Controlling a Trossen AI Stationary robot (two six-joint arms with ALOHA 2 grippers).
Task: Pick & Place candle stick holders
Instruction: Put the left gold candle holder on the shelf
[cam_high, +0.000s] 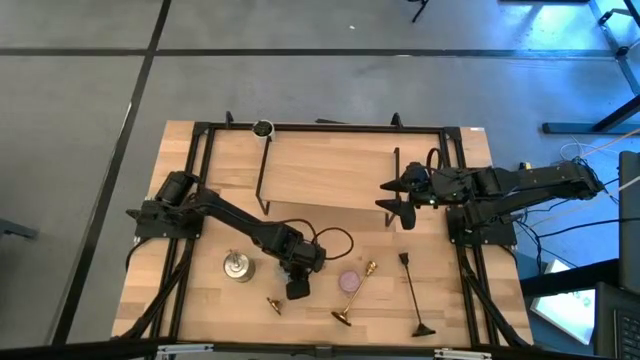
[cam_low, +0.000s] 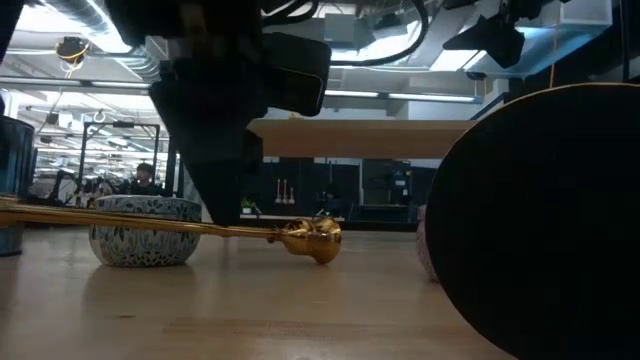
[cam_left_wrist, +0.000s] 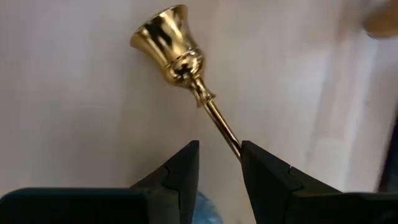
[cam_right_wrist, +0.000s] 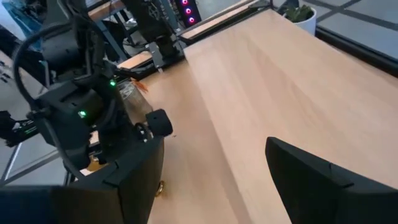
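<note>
One gold candle stick holder (cam_left_wrist: 186, 68) lies on the table. Its cup end (cam_low: 313, 240) rests on the wood, and only one end (cam_high: 275, 304) shows in the high view. My left gripper (cam_left_wrist: 217, 149) points steeply down over its stem with a narrow gap between the fingers. The stem (cam_left_wrist: 224, 127) runs in behind one fingertip (cam_left_wrist: 249, 155), not into the gap. A second gold candle stick holder (cam_high: 356, 294) lies to the right, untouched. My right gripper (cam_high: 391, 200) waits open, high over the table's right side. My left gripper comes at the holder's stem from above, fingers pointing down. One fingertip (cam_left_wrist: 249, 155) covers the stem where they meet, so I cannot tell whether it touches. Nothing sits in the gap between the fingers.
A black candlestick (cam_high: 411, 293) lies at the near right; the second gold holder's round base (cam_low: 540, 220) fills the low view's right. A pink candle (cam_high: 349, 281) sits between the gold holders. A patterned tin (cam_low: 145, 232) stands at the left. A wooden shelf on black legs stands at the far middle.
</note>
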